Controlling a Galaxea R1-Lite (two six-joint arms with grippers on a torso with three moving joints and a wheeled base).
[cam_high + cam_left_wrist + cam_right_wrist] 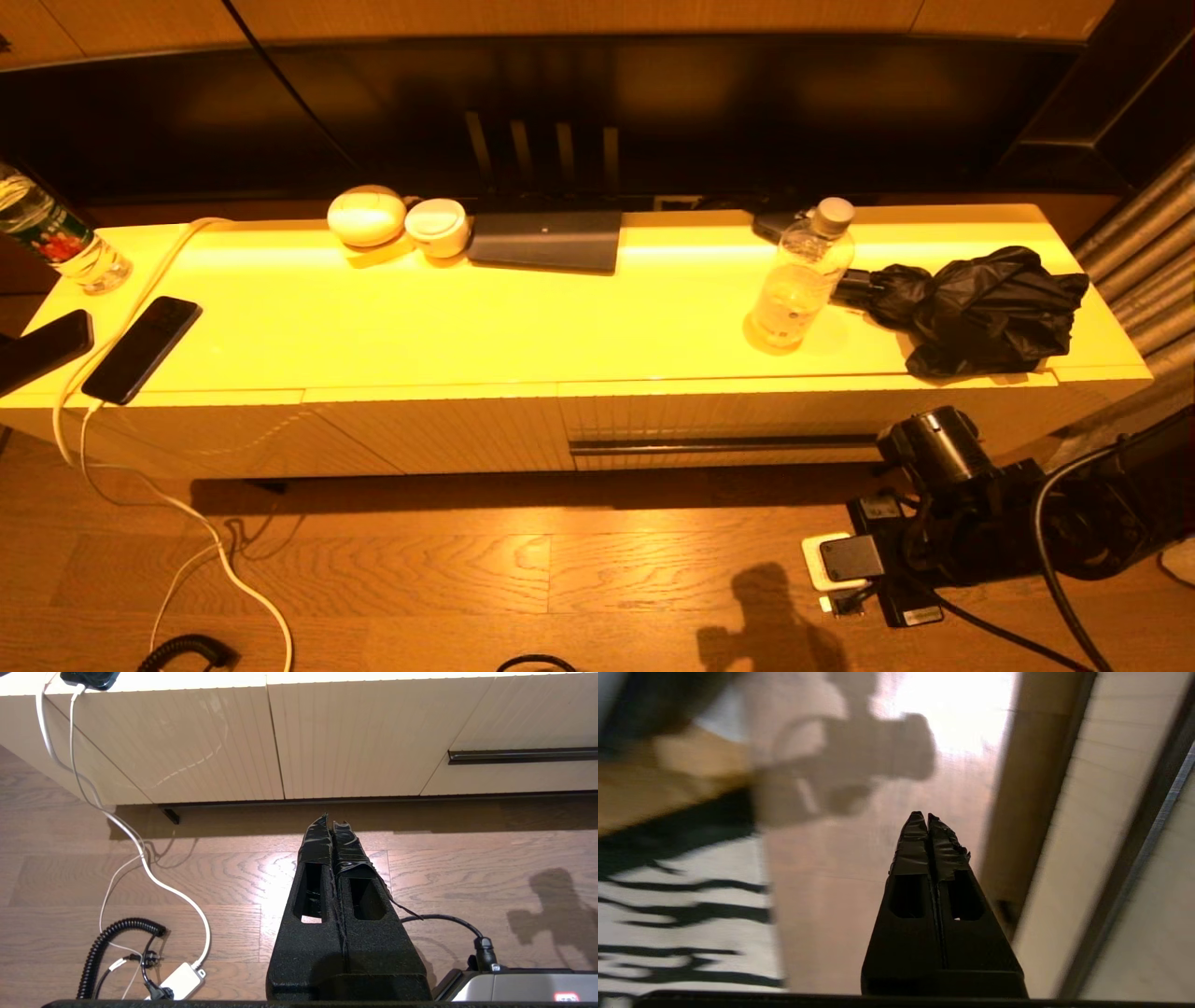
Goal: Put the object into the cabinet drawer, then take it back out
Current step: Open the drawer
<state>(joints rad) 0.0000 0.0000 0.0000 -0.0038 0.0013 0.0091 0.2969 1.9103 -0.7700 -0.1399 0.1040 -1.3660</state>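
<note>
The cabinet drawer (724, 425) is closed; its ribbed cream front carries a long dark handle strip (724, 446). The drawer (514, 772) also shows at the far right of the left wrist view. My right gripper (927, 816) is shut and empty, low over the wooden floor with the drawer front (1087, 835) close beside it. My right arm (971, 523) sits at the lower right, below the drawer's right end. My left gripper (331, 820) is shut with nothing in it, hanging over the floor before the cabinet's left panels. Which thing is the object, I cannot tell.
On the cabinet top (467, 327) above the drawer stand a clear bottle (803, 275) and a black folded umbrella (980, 308). Farther left lie a dark flat box (546, 241), two white round cases (369, 217), and a phone (140, 348) whose white cable (187, 523) trails over the floor.
</note>
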